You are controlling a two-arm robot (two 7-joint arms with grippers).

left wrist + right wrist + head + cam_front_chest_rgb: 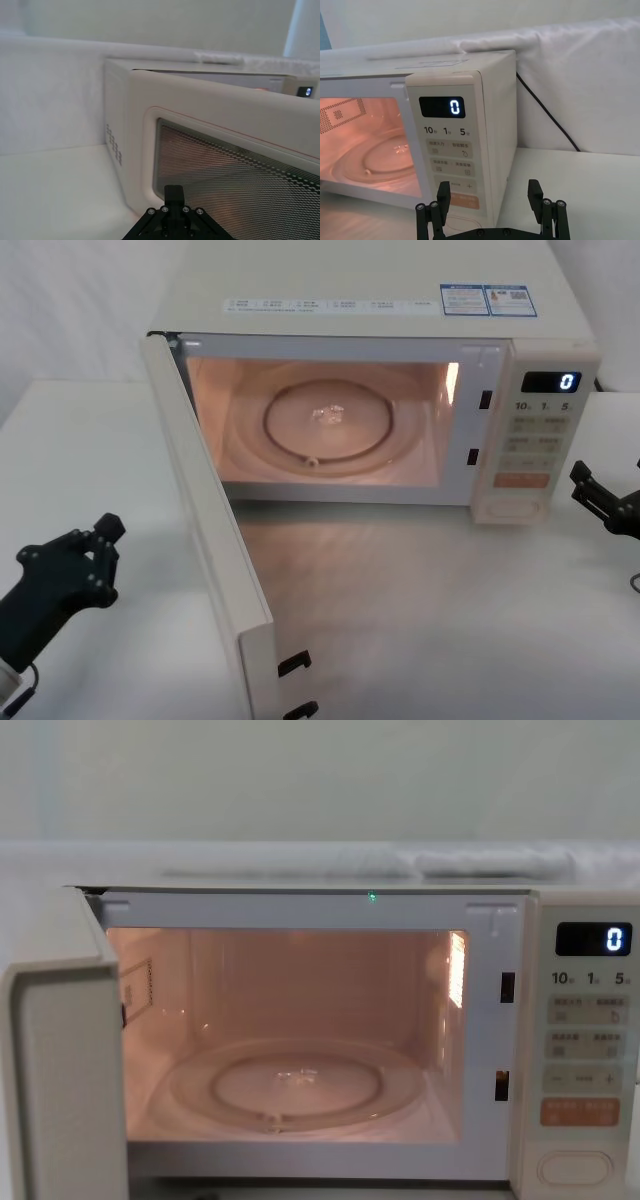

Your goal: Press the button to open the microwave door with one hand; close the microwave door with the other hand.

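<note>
The cream microwave [370, 290] stands with its cavity lit and its display reading 0. The microwave door [215, 540] is swung wide open toward me on its left hinge. In the left wrist view its mesh window [225, 165] is close. My left gripper [105, 540] is shut and hovers left of the door's outer face, apart from it; the left wrist view puts this gripper [174, 191] just before the window. The oval button [515, 508] sits at the bottom of the control panel. My right gripper [607, 480] is open, just right of the panel and clear of it.
A glass turntable [325, 425] lies inside the cavity. Two black latch hooks [295, 663] stick out of the door's free edge near me. A black power cord [545, 110] runs down the white cloth behind the microwave. The white table [450, 620] extends in front.
</note>
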